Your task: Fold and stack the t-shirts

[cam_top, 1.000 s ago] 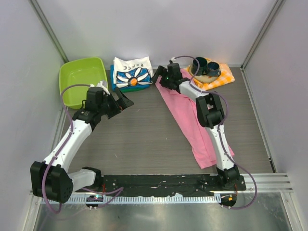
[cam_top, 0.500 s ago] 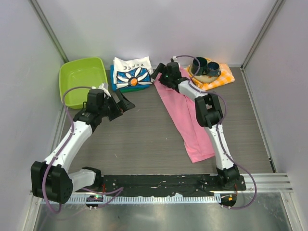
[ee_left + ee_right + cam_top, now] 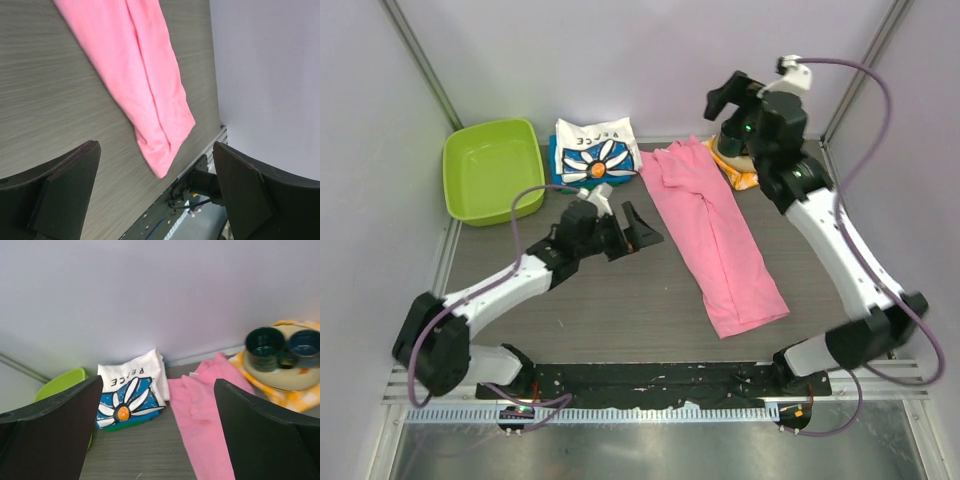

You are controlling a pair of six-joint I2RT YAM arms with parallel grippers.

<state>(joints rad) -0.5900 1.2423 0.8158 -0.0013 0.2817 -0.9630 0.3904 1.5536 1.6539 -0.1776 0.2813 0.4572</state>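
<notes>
The pink t-shirt (image 3: 715, 235) lies as a long folded strip on the table, running from the back wall toward the front right; it also shows in the left wrist view (image 3: 135, 75) and the right wrist view (image 3: 210, 425). The white daisy "PEACE" shirt (image 3: 596, 152) lies folded on top of blue and green folded shirts (image 3: 590, 182) at the back; it shows in the right wrist view (image 3: 131, 390) too. My left gripper (image 3: 632, 228) is open and empty, just left of the pink strip. My right gripper (image 3: 722, 98) is open and empty, raised above the pink shirt's far end.
A green tub (image 3: 492, 170) sits at the back left. An orange-and-white checked cloth (image 3: 740, 172) lies at the back right, with a plate and two dark cups (image 3: 280, 352) on it. Grey walls enclose three sides.
My right gripper left the pink shirt's far end and rose up and to the right. My left gripper moved right toward the pink strip. The strip's near end shifted slightly.
</notes>
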